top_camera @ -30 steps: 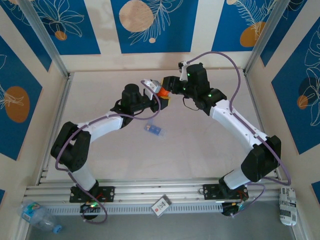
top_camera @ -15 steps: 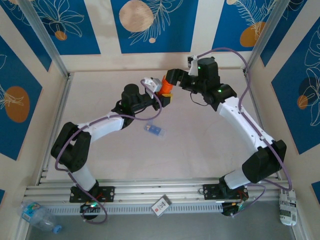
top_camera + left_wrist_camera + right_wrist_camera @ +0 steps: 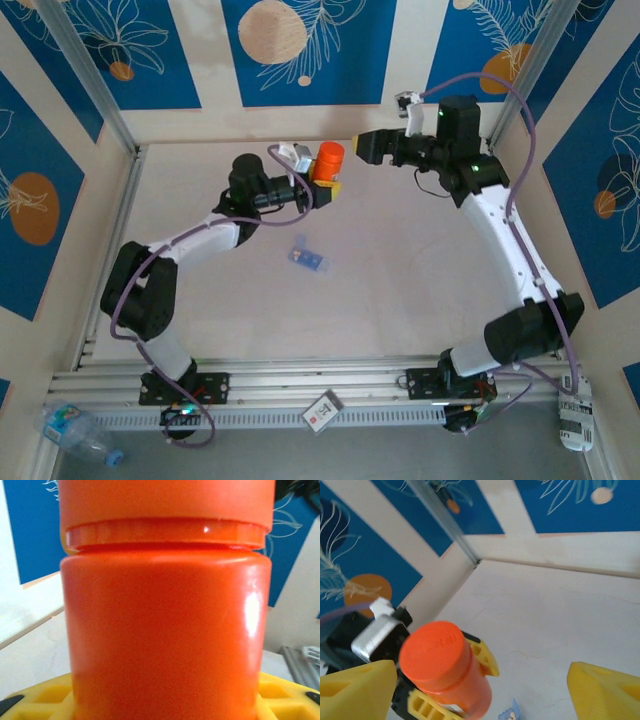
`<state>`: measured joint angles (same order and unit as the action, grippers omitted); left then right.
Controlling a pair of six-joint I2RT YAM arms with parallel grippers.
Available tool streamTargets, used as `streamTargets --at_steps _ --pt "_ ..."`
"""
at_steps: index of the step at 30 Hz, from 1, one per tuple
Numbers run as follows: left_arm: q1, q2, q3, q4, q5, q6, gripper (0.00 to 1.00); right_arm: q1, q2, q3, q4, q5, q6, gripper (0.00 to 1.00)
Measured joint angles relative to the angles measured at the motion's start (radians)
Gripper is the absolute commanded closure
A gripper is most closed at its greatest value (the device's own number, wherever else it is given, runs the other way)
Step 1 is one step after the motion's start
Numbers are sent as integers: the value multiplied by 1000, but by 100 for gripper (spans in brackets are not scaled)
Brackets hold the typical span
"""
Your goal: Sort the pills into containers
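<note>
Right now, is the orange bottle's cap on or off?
On. The right wrist view shows the cap closing the top of the orange bottle; the left wrist view shows it seated above the neck ring.

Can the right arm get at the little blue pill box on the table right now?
Probably yes. The pill box lies alone on bare table with nothing over it, and the right fingers are open and empty, hovering beside the orange bottle in the left fingers.
</note>
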<state>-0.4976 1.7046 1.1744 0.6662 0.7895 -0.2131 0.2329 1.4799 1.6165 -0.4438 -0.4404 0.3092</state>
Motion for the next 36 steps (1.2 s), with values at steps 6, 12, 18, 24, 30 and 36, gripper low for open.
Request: streamTargets --at_steps 6,12,18,24,30,36 --pt "13 15 31 0 111 -52 100 4 91 48 -47 -172 -90 16" --pt "13 34 31 -1 160 -78 100 40 130 101 -69 -235 -121 19" --pt "13 40 33 -2 183 -96 100 69 161 132 -86 -245 -137 26" --pt "13 40 33 -2 188 -97 100 81 183 144 -119 -244 -155 46" --pt "15 42 33 -10 195 -100 100 87 185 147 -130 -231 -171 63" --pt "23 46 33 -36 189 -93 100 117 163 90 -63 -130 -125 70"
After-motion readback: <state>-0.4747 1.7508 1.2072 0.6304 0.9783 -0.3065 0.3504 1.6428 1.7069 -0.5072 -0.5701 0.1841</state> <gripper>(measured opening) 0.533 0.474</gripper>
